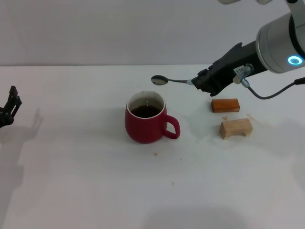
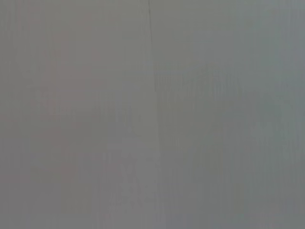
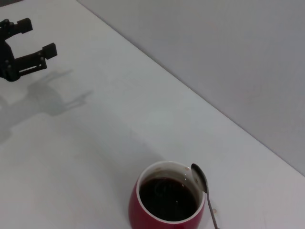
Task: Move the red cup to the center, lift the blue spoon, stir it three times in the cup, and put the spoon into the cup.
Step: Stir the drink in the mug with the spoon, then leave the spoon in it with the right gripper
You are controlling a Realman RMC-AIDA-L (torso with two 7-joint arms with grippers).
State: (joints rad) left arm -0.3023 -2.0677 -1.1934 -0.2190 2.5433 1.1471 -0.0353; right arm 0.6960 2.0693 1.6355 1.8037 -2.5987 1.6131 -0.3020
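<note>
Squat dark-red ceramic mug (the red cup) sits mid-counter, loop handle toward robot's right, dark liquid inside; likely already centred. Just right: tan wooden block, orange-brown block behind it. Above and behind the rim, right gripper fingers pinching the slim blue spoon by its handle, metal bowl held level, poised to dip for stirring. Far left, left gripper parked, fingers spread, clear of the work.
</note>
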